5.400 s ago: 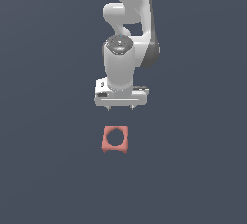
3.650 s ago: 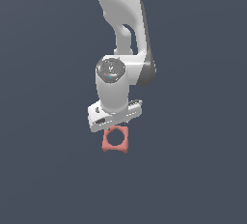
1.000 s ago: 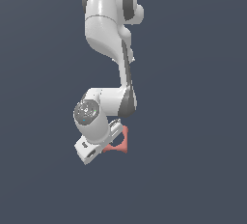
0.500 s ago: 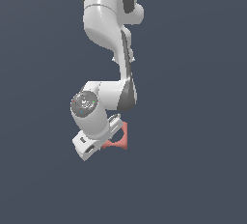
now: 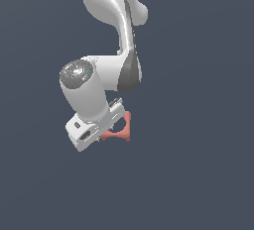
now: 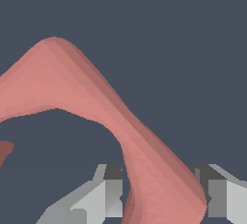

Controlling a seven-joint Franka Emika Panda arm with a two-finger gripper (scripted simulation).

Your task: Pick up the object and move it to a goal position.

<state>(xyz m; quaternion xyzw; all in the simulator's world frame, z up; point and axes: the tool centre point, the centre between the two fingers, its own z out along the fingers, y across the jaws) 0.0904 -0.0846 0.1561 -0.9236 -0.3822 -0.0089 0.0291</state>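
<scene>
Exterior view first: I see my arm (image 5: pixel 111 40) reaching down from the top of the picture, bending at a grey-capped joint and ending in a wrist that is tilted well off vertical, leaning toward the exterior view's left. The gripper (image 5: pixel 106 127) sits at the low end of that tilted wrist, and the pink block (image 5: pixel 120 129) pokes out beside it on the exterior view's right, partly hidden by the gripper body. Only some flared corners and part of the block's rim show from here.

From the wrist view I get the block (image 6: pixel 87 102) very close, filling much of the picture, with one rim of it running down between the two fingers (image 6: pixel 108 189). The fingers sit on either side of that rim, pinching it. The plain dark surface (image 5: pixel 198 174) lies behind everything; I cannot tell whether the block touches it.
</scene>
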